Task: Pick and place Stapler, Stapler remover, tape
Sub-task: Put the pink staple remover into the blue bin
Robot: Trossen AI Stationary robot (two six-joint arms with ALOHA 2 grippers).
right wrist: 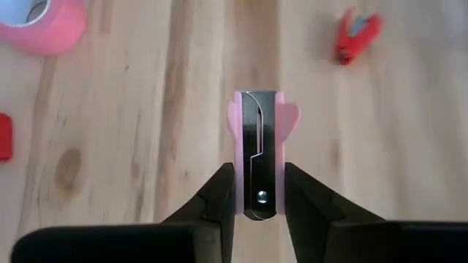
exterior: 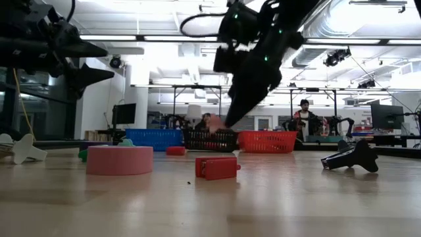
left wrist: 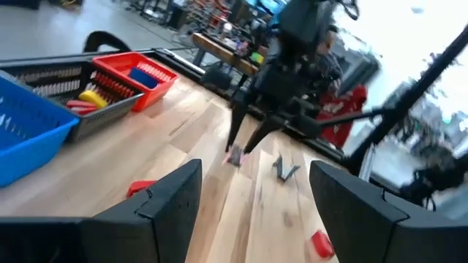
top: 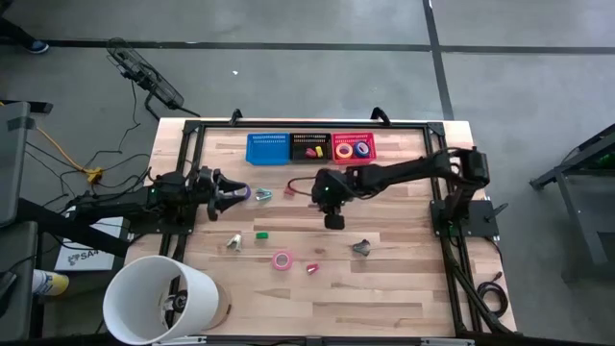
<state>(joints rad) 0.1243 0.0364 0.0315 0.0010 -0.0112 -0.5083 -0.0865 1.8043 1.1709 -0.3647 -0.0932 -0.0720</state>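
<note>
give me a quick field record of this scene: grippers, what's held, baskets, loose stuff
right gripper: mid-table, shut on pink staple remover
left gripper: open, empty, left side of table
baskets: blue basket, black basket, red basket along far edge
loose: pink tape roll, red staple remover, black staple remover

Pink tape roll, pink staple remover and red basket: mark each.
pink tape roll [top: 282,259]: high view, on its ring.
pink staple remover [right wrist: 259,153]: right wrist view, on its metal middle.
red basket [top: 354,157]: high view, on its front rim.
</note>
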